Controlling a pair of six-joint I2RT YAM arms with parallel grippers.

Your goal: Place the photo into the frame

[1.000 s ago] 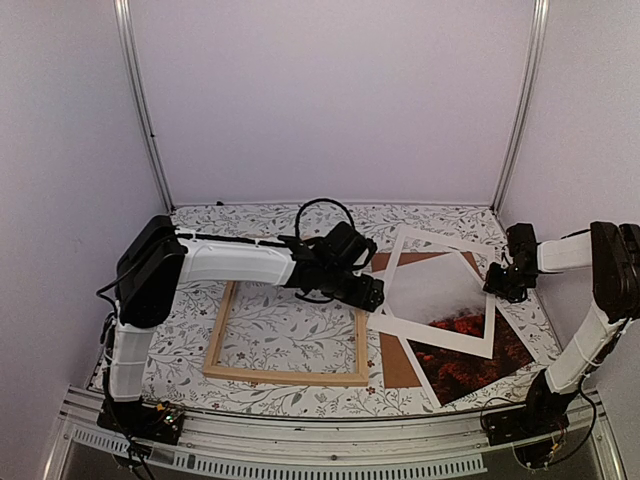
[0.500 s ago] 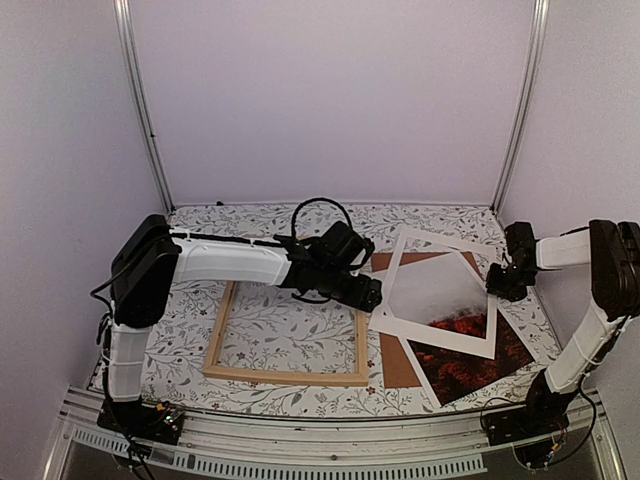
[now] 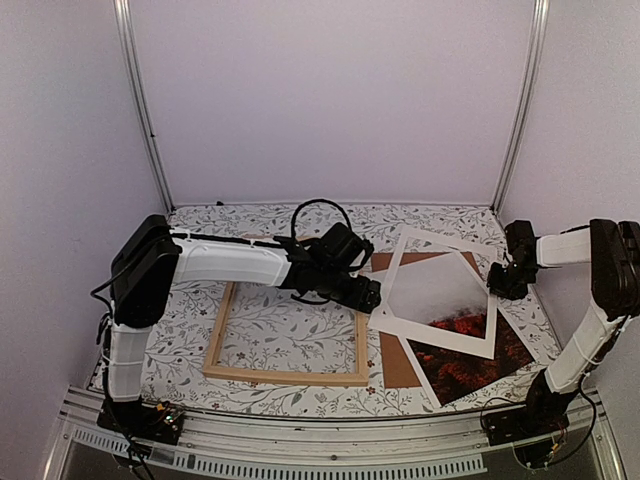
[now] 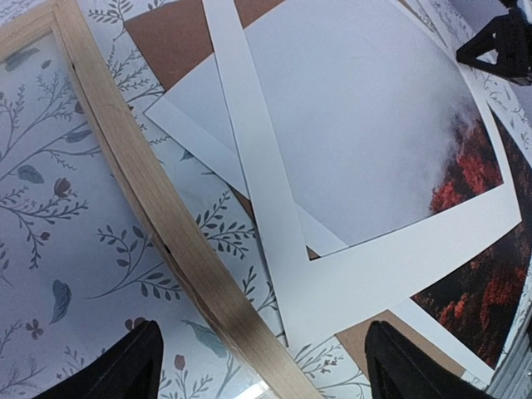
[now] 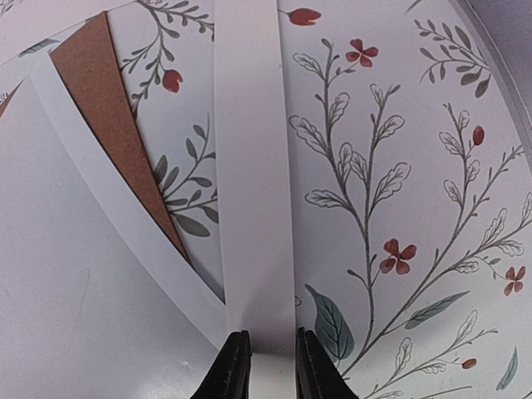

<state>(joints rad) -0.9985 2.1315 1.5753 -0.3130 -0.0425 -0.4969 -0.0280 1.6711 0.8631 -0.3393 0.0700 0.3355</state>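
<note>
The frame point(image 3: 285, 377) lies flat on the floral table point(image 3: 240, 222), left of centre. Just right of it the photo point(image 3: 437, 285) lies on a brown backing board point(image 3: 398, 365), with its red foliage half toward the arms. A white mat point(image 3: 430, 337) lies askew on top. The left gripper point(image 3: 370, 294) hovers over the frame's right strip beside the mat's corner, its 2 fingers point(image 4: 133, 370) spread wide and holding nothing. The right gripper point(image 3: 500, 284) sits at the mat's right edge. Its fingers point(image 5: 233, 366) stand close together with a mat strip showing between them; I cannot tell whether they pinch it.
</note>
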